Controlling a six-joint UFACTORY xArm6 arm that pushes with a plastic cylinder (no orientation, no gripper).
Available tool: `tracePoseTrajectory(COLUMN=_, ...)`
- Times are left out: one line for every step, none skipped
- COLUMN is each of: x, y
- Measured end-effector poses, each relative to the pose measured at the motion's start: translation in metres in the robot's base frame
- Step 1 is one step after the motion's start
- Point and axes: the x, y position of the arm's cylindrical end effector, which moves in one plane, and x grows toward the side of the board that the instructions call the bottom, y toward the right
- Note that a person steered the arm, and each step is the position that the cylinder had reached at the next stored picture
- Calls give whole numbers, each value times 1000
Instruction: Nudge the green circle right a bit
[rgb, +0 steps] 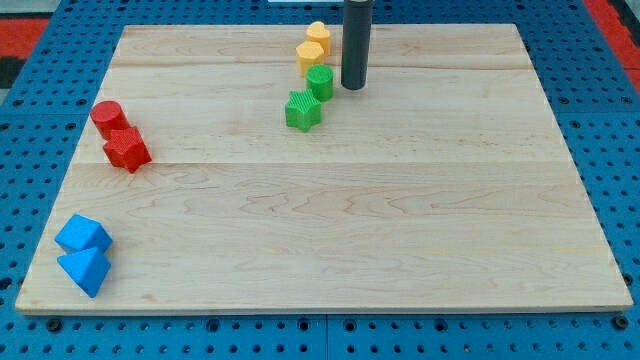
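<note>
Blue pegboard (30, 120) is seen all round the wooden board (330, 220), and the green circle (320, 81) is found near the view's top, touching the green star (303, 110) below it and just beside the two yellow blocks (313, 48) above it. My tip (352, 86) is set down just to the view's right of the green circle, which looks like the proper side for a push to the left, so it is judged that the tip need not be brought round to the left side first. No jaws are fitted to this rod, so nothing is gripped or let go, and the red blocks (118, 135) and blue blocks (83, 254) are left well apart at the view's left.
</note>
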Motion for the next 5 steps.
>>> tracePoseTrajectory(x=-3, y=-25)
tracePoseTrajectory(x=-3, y=-50)
tracePoseTrajectory(x=-4, y=-13)
tracePoseTrajectory(x=30, y=-1)
tracePoseTrajectory(x=93, y=-11)
